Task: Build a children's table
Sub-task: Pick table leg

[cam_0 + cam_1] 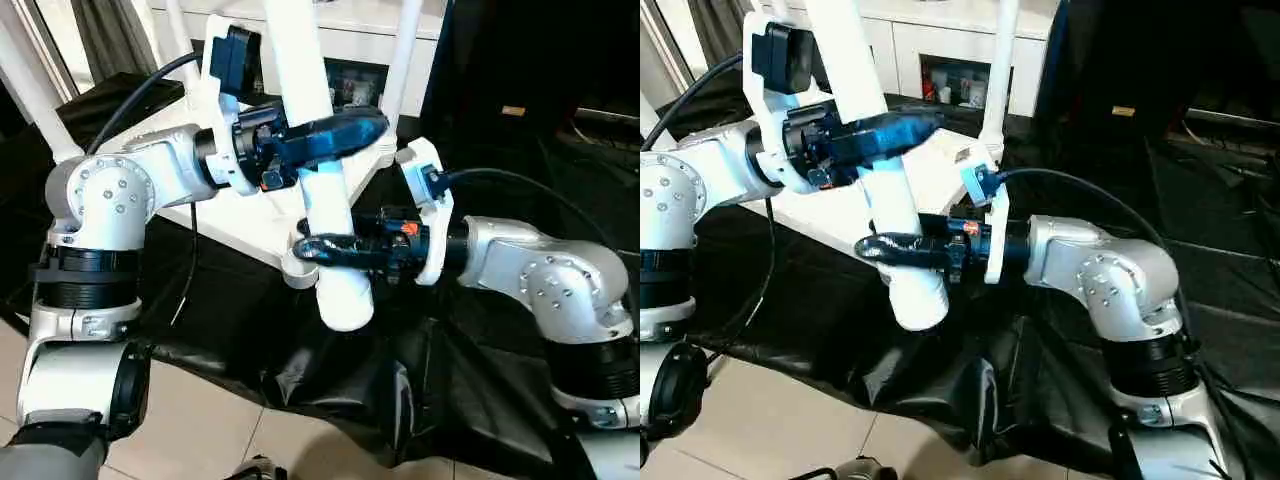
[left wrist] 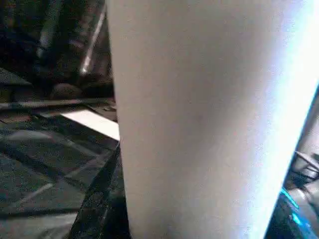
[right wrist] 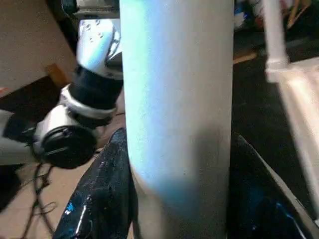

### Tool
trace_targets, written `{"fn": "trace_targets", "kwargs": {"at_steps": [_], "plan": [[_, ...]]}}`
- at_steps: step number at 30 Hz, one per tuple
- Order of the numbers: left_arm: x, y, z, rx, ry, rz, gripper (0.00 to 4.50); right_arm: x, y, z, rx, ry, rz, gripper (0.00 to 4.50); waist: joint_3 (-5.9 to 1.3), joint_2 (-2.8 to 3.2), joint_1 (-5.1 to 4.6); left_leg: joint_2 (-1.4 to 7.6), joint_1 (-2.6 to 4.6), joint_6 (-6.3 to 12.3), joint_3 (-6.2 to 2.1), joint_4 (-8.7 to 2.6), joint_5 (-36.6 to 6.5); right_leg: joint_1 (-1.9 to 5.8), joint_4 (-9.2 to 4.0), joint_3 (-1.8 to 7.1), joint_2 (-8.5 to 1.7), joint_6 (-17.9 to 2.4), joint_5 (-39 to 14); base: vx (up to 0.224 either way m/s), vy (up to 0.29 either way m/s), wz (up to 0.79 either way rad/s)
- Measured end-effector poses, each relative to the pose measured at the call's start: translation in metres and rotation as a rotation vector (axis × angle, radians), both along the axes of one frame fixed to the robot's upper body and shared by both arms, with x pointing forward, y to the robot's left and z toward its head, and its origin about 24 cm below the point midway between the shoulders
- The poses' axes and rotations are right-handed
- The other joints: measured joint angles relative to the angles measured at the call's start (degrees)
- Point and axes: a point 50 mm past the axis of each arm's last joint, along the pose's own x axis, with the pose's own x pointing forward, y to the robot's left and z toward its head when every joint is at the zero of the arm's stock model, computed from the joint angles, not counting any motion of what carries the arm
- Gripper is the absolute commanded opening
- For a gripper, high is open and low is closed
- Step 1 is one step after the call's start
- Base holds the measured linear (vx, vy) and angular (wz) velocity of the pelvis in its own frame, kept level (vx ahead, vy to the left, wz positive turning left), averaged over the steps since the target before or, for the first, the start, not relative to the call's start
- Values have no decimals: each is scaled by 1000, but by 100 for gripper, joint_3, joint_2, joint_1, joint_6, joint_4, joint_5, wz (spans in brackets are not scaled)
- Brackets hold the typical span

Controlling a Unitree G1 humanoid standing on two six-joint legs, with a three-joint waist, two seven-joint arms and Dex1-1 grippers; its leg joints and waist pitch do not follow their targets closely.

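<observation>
The left gripper (image 1: 335, 135) is reaching in from the left, its two black fingers closing around the white leg (image 1: 322, 165) high on its shaft. The leg is standing tilted above the near corner of the upturned tabletop (image 1: 230, 215), which is lying on the black-draped table (image 1: 470, 400). The right gripper (image 1: 320, 250) is pinching the same leg lower down, just above its wide end.
</observation>
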Motion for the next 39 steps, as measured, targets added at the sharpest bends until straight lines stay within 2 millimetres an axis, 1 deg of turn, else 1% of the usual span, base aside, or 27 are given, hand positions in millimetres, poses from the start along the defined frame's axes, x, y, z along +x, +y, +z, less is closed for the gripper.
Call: {"fn": "trace_targets", "kwargs": {"at_steps": [1,2,3,4,6,7,8,10,13,18,20,22,25,26,27,29,30,32,34,36,39], "plan": [[2,0,-1,-6,9,29,173,2,1,0,0,-17,-27,188,-1,2,-5,0,0,0,0,0,0,0,0,1,0,0,0,0,0,0],[7,1,-3,-26,37,69,228,5,1,0,1,-35,-65,188,-3,4,-10,0,1,-2,0,0,1,1,1,0,0,-1,1,0,0,0],[11,2,-5,-42,62,101,228,7,2,0,5,-43,-92,188,-3,3,-13,0,1,-4,0,0,2,1,1,-1,0,-1,2,0,0,0],[15,3,-7,-46,84,144,241,10,2,-1,-1,-53,-130,187,-3,2,-9,0,1,-4,0,0,3,1,2,-1,0,-1,4,0,0,0],[21,2,-10,-26,95,211,242,14,5,-7,-13,-51,-199,186,-4,1,-10,1,-1,-5,0,0,4,0,1,-2,0,1,5,0,0,0],[22,2,-11,-15,89,227,253,14,5,-11,-19,-49,-214,186,-4,1,-9,1,-1,-5,0,0,3,1,-1,-1,0,1,5,0,0,0],[23,4,-11,-4,87,244,279,14,5,-14,-26,-45,-218,186,-4,2,-9,1,-5,-5,0,0,3,-1,-3,-2,0,1,5,0,0,0],[25,5,-10,1,87,259,283,15,6,-17,-42,-44,-230,185,-4,2,-12,1,-5,-5,0,0,3,-2,-2,-2,0,1,5,0,0,0],[30,6,0,-11,73,292,283,17,6,-18,-49,-60,-255,185,-4,2,-6,1,-4,-4,0,0,3,-2,-2,-2,0,1,5,0,0,0],[43,9,14,-34,68,463,283,21,8,-24,-65,-84,-341,185,-5,7,-14,1,-1,-5,-1,0,3,2,0,-3,0,1,7,0,0,0],[50,10,14,-45,107,559,283,23,12,-28,-76,-111,-414,185,-4,8,-20,2,-1,-6,-1,0,4,0,0,-2,0,0,9,0,0,0],[54,9,12,-55,146,605,283,25,14,-30,-104,-143,-464,185,-4,8,-22,1,-2,-6,-1,0,4,1,-1,-2,0,1,9,0,0,0],[58,8,9,-86,195,655,283,31,19,-33,-172,-251,-578,185,-4,8,-25,1,-5,-7,-1,0,4,-2,-2,-3,0,1,9,0,0,0],[59,7,8,-94,204,669,254,32,21,-34,-183,-278,-611,185,-4,9,-27,2,-5,-7,-1,0,4,-3,-2,-3,0,1,9,0,0,0],[59,6,8,-101,211,677,254,33,23,-34,-185,-293,-631,185,-4,9,-28,2,-6,-7,-1,0,4,-3,-2,-3,0,1,9,0,0,0],[59,4,8,-110,219,682,234,34,24,-34,-194,-308,-657,185,-4,9,-27,2,-6,-5,-1,0,3,-3,-2,-3,0,1,9,0,0,0],[60,2,9,-111,223,686,234,34,25,-35,-192,-314,-666,185,-3,10,-27,2,-6,-5,-1,0,3,-3,-2,-3,0,1,9,0,0,0],[60,2,9,-107,228,701,205,35,27,-36,-192,-320,-686,185,-2,11,-30,2,-5,-5,-1,0,3,-2,-2,-3,0,1,10,0,0,0],[61,3,10,-102,228,716,204,35,29,-36,-191,-325,-694,185,-2,14,-32,2,-4,-5,-1,0,3,-2,-1,-3,0,0,10,0,0,0],[61,3,10,-102,230,719,184,36,30,-37,-190,-329,-701,185,-2,15,-32,2,-3,-5,-1,0,3,-2,-1,-3,0,0,10,0,0,0],[61,4,10,-100,228,724,174,36,31,-37,-189,-340,-708,185,-1,16,-33,2,-4,-5,-1,0,3,-2,-1,-3,0,0,10,0,0,0]]}}
